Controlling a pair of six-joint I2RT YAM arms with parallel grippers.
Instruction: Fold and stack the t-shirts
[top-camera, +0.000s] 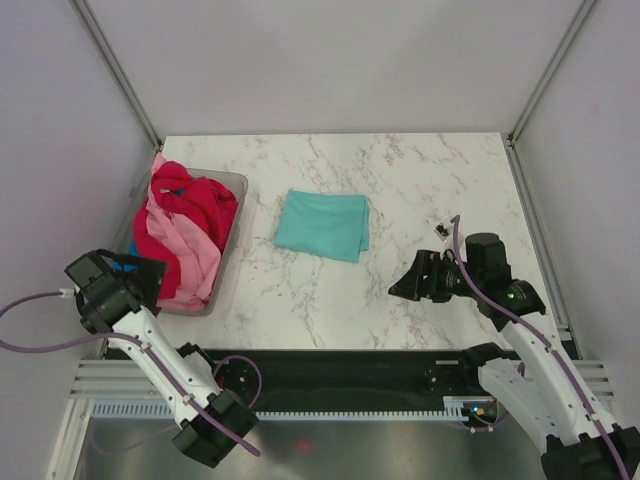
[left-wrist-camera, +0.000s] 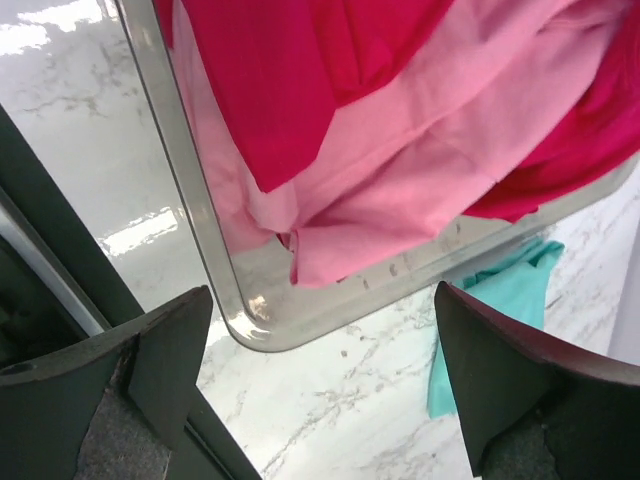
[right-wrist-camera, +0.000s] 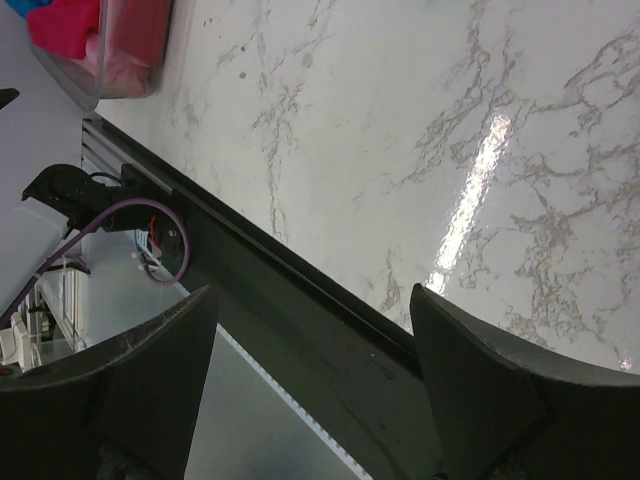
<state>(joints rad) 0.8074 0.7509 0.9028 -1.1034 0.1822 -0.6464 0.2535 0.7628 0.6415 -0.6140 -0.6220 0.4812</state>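
Teal t-shirt (top-camera: 322, 224) folded, well apart from right end effector (top-camera: 397, 290)

On the marble surface (top-camera: 420, 170) a folded teal t-shirt (top-camera: 322, 224) is laid centrally; a grey tub (top-camera: 238, 190) is set leftward.

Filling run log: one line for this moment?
left gripper: open, empty, by tub | right gripper: open, empty | teal t-shirt: folded on table | red t-shirt, pink t-shirt: heaped in tub
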